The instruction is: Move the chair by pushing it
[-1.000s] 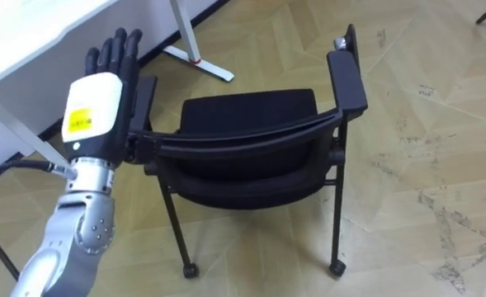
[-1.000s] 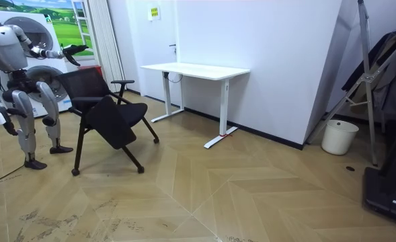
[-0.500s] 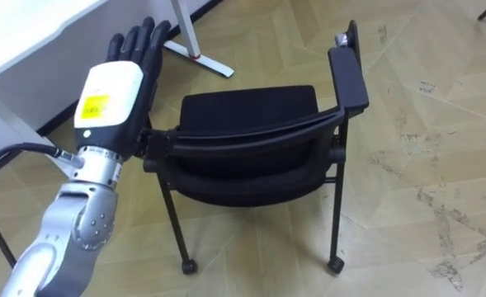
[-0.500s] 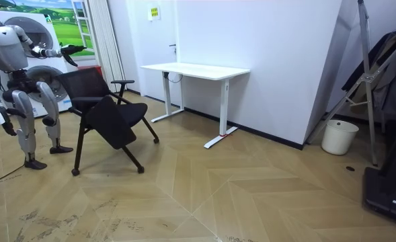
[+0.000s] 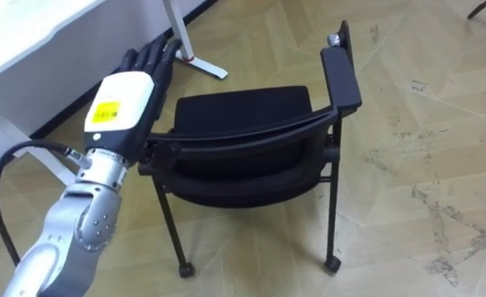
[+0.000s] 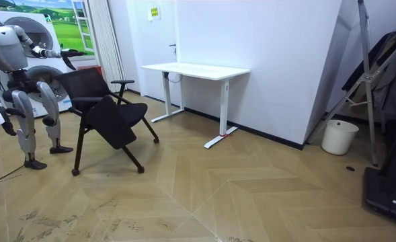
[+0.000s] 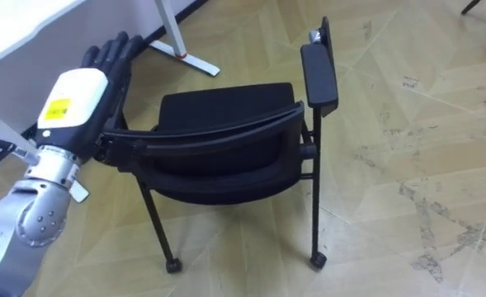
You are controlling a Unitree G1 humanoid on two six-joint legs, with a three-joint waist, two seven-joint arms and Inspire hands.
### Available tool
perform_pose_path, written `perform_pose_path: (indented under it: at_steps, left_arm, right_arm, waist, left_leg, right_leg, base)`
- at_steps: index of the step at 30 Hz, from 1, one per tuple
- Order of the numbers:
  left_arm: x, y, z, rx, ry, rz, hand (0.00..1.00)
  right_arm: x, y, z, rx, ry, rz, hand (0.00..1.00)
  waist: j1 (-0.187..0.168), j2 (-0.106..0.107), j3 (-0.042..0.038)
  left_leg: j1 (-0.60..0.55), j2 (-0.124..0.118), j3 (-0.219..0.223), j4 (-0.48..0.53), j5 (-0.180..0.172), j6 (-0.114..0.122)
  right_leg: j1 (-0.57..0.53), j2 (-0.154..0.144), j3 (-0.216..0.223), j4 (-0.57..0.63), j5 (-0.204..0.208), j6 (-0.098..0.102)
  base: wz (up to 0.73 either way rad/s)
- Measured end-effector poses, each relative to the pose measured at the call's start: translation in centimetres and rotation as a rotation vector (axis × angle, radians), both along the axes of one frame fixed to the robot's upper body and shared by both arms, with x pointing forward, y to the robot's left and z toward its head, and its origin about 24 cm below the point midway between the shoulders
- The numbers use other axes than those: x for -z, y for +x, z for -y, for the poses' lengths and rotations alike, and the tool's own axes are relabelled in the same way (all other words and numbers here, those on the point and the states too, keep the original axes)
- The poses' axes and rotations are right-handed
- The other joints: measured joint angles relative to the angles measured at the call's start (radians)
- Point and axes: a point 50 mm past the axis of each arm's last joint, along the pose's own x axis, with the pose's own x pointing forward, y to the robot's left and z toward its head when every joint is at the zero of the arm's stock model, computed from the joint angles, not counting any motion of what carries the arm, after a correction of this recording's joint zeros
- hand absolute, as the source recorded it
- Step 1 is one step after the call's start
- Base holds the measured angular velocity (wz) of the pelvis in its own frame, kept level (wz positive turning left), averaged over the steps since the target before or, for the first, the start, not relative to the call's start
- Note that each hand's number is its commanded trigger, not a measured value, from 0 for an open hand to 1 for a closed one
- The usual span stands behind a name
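**Left hand poised over the chair, push not yet made**

The robot stands right behind the black chair, whose curved backrest is the part nearest its body. The chair rests on the wood floor, with the white desk beyond it to the robot's left and well apart from it in the room view.

The left hand hangs above the backrest's left end. Its fingers are straight and close together, pointing towards the desk, and they hold nothing. In the room view the hand seems to sit clear above the backrest, so contact looks unlikely, though the eye views cannot settle it. The right hand hangs at the robot's side.

This looks like the approach step. The next move would be to lower the palm onto the backrest's top edge and then press forward. A push from one end may swing the chair on its casters, so contact nearer the middle would help.
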Motion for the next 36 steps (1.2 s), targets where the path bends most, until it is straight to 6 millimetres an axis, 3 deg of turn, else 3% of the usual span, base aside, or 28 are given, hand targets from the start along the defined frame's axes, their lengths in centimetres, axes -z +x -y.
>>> perform_pose_path:
  at_steps: [4, 7, 18, 22, 25, 28, 29, 36]
  left_arm:
    - [1.2, -0.1, 0.3, 0.019, 0.021, -0.093, 0.0]
    - [2.2, -0.1, -0.4, -0.003, 0.05, -0.165, 0.0]
    - [3.2, -0.1, -1.4, -0.013, 0.1, -0.303, 0.0]
    - [4.2, 0.3, -2.3, -0.048, 0.117, -0.364, 0.0]
    - [4.4, 0.7, -2.5, -0.052, 0.13, -0.384, 0.0]
    - [4.7, 1.2, -2.9, -0.065, 0.144, -0.408, 0.0]
    - [4.8, 1.4, -3.0, -0.071, 0.148, -0.421, 0.0]
    - [4.7, 1.4, -3.6, -0.084, 0.154, -0.427, 0.0]
  right_arm:
    - [0.0, 0.0, 0.0, 0.008, 0.002, 0.001, 0.0]
    - [0.0, 0.1, 0.1, 0.015, -0.004, 0.003, 0.0]
    - [-0.1, 0.0, 0.3, -0.002, -0.017, -0.002, 0.0]
    - [-0.3, 0.5, 0.5, 0.004, -0.022, 0.015, 0.0]
    - [-0.4, 0.8, 0.6, 0.013, -0.037, 0.021, 0.0]
    - [-0.4, 0.9, 0.7, 0.015, -0.054, 0.022, 0.0]
    - [-0.5, 0.9, 0.9, 0.013, -0.06, 0.021, 0.0]
    - [-0.7, 0.6, 1.6, 0.006, -0.09, 0.012, 0.0]
  waist:
    - [-0.021, 0.007, -0.0032]
    - [-0.023, 0.011, 0.002]
    - [-0.029, 0.022, 0.0]
    - [-0.046, 0.041, 0.0024]
    - [-0.053, 0.054, -0.003]
    - [-0.058, 0.06, -0.0003]
    - [-0.058, 0.055, 0.004]
    - [-0.051, 0.051, 0.0062]
  left_leg:
    - [0.004, 0.003, 0.008, -0.001, 0.0, 0.0]
    - [0.004, 0.01, 0.022, -0.002, 0.0, 0.0]
    - [-0.014, 0.014, 0.028, 0.0, 0.0, -0.001]
    - [-0.023, 0.013, 0.025, 0.0, 0.0, -0.001]
    - [-0.022, 0.013, 0.027, 0.0, 0.0, -0.001]
    - [-0.014, 0.013, 0.029, -0.001, 0.0, -0.001]
    - [-0.012, 0.013, 0.029, -0.001, 0.0, -0.001]
    - [-0.01, 0.014, 0.037, 0.001, 0.0, -0.001]
  right_leg:
    - [-0.001, 0.001, 0.011, 0.003, 0.0, 0.0]
    - [-0.007, 0.006, 0.026, 0.004, 0.003, -0.005]
    - [-0.027, 0.01, 0.036, 0.003, 0.005, -0.008]
    - [-0.035, 0.009, 0.038, 0.003, 0.005, -0.008]
    - [-0.036, 0.01, 0.045, 0.003, 0.005, -0.008]
    - [-0.028, 0.01, 0.049, 0.003, 0.005, -0.008]
    - [-0.028, 0.01, 0.051, 0.003, 0.005, -0.008]
    - [-0.029, 0.01, 0.06, 0.004, 0.005, -0.008]
  base:
    - [-0.07]
    - [-0.12]
    - [-0.01]
    - [0.01]
    - [-0.03]
    - [-0.03]
    - [0.0]
    - [-0.02]
